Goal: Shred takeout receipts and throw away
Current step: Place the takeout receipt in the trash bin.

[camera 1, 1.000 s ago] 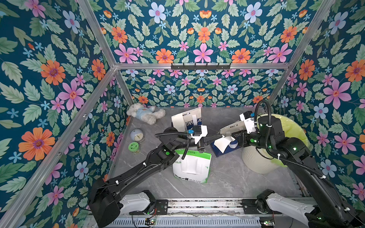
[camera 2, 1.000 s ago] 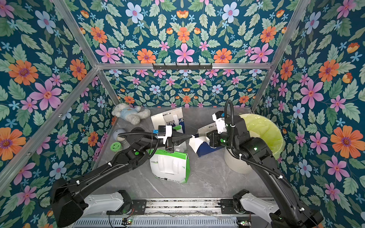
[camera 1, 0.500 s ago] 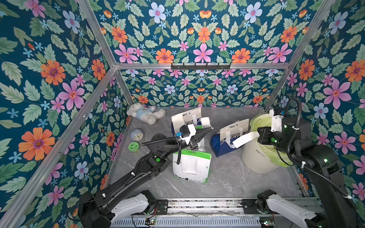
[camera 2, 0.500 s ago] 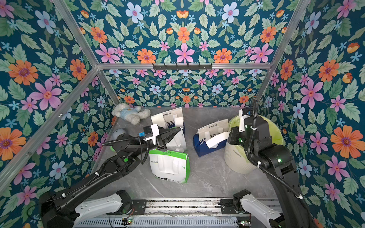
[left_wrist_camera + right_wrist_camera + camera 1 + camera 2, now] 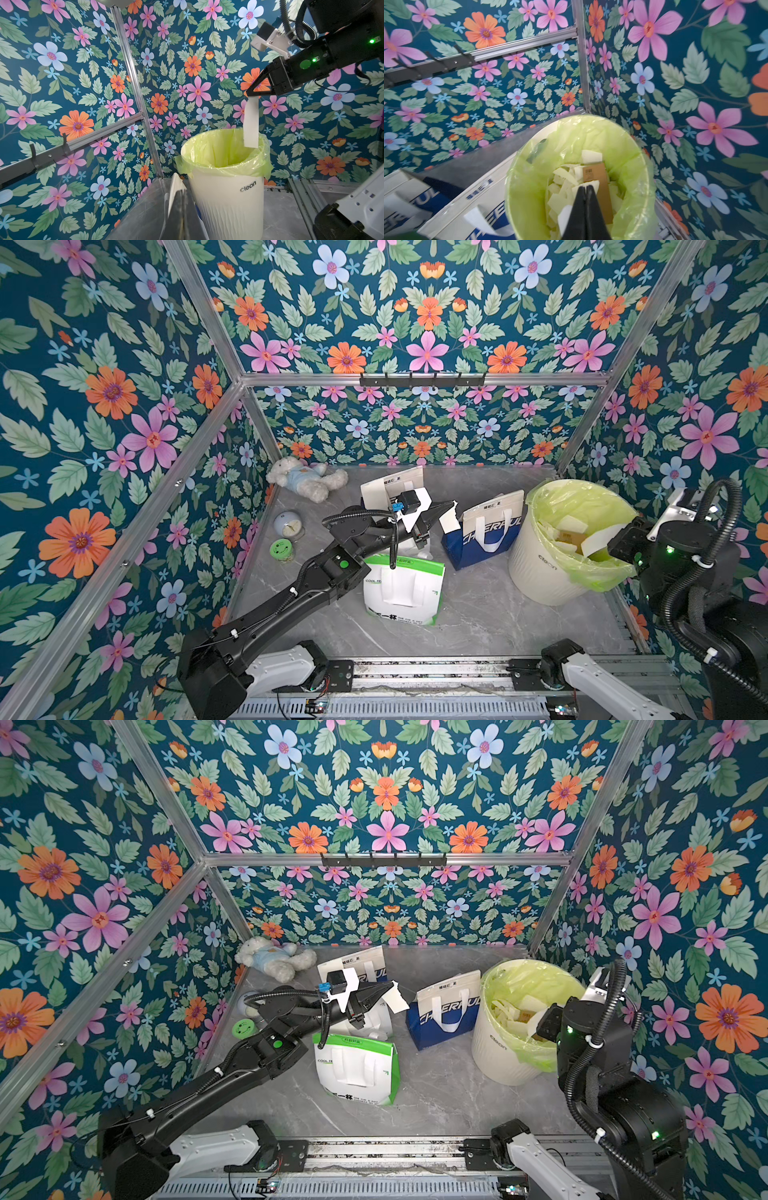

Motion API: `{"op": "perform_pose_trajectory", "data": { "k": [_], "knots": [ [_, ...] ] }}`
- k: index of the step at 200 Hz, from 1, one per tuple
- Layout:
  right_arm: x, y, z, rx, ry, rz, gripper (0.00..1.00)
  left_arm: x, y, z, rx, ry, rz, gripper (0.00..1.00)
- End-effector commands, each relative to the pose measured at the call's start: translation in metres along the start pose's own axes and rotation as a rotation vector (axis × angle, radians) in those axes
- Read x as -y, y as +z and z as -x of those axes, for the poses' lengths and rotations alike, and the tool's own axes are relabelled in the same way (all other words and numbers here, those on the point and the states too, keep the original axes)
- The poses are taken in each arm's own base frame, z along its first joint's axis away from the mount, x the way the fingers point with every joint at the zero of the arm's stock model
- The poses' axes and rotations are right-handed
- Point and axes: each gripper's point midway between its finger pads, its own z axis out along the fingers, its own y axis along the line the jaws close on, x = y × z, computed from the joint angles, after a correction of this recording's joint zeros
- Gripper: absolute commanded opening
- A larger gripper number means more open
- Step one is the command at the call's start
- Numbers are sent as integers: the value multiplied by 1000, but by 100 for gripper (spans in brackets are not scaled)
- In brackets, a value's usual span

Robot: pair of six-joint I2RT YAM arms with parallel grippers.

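The bin [image 5: 540,568], white with a yellow-green liner [image 5: 582,506] folded over its rim, stands at the tabletop's [image 5: 478,614] far corner on the robot's right. Its far and outer sides are close to the floral walls, and that side of the table's edge is just beside its base. On its inner side a blue-and-white bag [image 5: 490,531] stands upright, touching or almost touching the bin wall. Toward the robot from the bin, the grey tabletop lies bare as far as the rail. A green-and-white bag [image 5: 401,589] stands upright well apart from the bin, beyond that bare stretch. Directly over the bin's mouth the right gripper [image 5: 249,94] has its jaws pressed together on a white receipt strip [image 5: 251,122]. The strip hangs straight down, its lower end about level with the liner's rim. In the right wrist view the same fingers [image 5: 584,193] meet in a thin point above the receipt shreds [image 5: 566,180] and a brown card [image 5: 596,178] piled inside the bin. The left gripper [image 5: 451,506] is held in the air on the far side of the blue-and-white bag from the bin, well apart from the bin. Its jaws are pinched closed on a torn white receipt piece [image 5: 451,522] that droops from its tip. A third bag [image 5: 390,489] stands behind that arm.
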Motion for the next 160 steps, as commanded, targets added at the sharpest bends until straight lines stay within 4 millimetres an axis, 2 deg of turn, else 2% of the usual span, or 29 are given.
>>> {"op": "perform_pose_trajectory", "data": {
  "k": [1, 22, 52, 85, 131, 141, 152, 160],
  "knots": [
    [8, 3, 30, 142, 5, -93, 0, 4, 4, 2, 7, -21, -39, 0],
    [-9, 17, 32, 159, -57, -80, 0, 5, 7, 0, 2, -35, -48, 0],
    [-26, 34, 20, 155, -112, -55, 0, 6, 9, -6, -17, -51, -56, 0],
    [-36, 45, -11, 68, -123, -11, 0, 7, 10, -8, -24, -57, -60, 0],
    [-48, 47, -56, -94, -75, 90, 0, 7, 12, -11, -31, -66, -65, 0],
    [-51, 46, -68, -155, -74, 108, 14, 7, 12, -11, -32, -69, -68, 0],
    [-54, 45, -81, -222, -66, 123, 38, 8, 13, -12, -35, -73, -72, 0],
    [-57, 43, -88, -265, -59, 138, 51, 8, 14, -13, -38, -76, -73, 0]
  ]
}}
